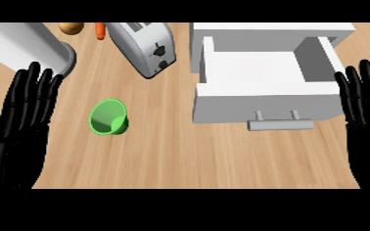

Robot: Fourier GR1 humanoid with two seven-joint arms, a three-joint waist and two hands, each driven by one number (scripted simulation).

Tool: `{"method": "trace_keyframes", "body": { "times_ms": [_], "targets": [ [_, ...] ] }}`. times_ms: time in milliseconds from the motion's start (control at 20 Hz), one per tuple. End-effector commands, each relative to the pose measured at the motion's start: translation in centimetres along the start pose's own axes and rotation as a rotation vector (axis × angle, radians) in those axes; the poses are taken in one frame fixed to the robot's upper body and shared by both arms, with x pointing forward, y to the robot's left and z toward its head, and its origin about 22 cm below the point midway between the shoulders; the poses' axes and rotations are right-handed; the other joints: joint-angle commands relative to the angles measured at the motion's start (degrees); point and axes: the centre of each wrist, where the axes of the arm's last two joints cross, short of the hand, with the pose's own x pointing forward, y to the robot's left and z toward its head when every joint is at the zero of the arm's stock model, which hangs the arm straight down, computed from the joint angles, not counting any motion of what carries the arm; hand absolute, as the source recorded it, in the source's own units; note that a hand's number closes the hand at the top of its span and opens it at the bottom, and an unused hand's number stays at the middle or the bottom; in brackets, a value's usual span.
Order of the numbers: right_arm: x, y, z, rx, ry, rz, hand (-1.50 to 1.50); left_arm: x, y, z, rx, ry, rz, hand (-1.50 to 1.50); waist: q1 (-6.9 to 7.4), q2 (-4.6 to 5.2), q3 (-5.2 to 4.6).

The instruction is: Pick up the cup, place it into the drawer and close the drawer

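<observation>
Both hands stood released, fingers straight: left hand [25, 107] at nine o'clock, right hand [356, 98] at three. The cup [108, 118] sat at eight o'clock, well apart from the open drawer [239, 105] at two o'clock. We judged the nearer left hand should curl round its wall.

One green cup [109, 118]. One white drawer [260, 105], with one grey handle [280, 124] on its front. One silver toaster [145, 46]. One orange carrot [100, 31]. One brownish potato [71, 27]. One pale cylindrical vessel [33, 49]. One wooden worktop [188, 161]. Two black hands: the left hand [29, 105] and the right hand [356, 100].
</observation>
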Motion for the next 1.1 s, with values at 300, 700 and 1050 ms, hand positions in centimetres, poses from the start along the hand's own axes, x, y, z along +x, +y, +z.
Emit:
{"method": "trace_keyframes", "body": {
  "times_ms": [300,700,1050],
  "targets": [
    [-0.3,2.3,-0.2,0.142,0.077,-0.190,-1.50,-2.5,-1.1,-1.9,-0.255,0.040,0.347,-1.50,1.71,-0.33,2.35],
    [-1.3,0.2,0.3,0.109,0.088,-0.167,-1.50,-3.8,0.6,-3.8,-0.267,0.082,0.362,-1.50,1.70,-0.56,2.42],
    [-0.7,2.7,-1.1,0.113,0.100,-0.181,-1.50,-4.5,-0.3,-2.7,-0.255,0.067,0.364,-1.50,1.86,-0.57,2.40]
  ]
}}
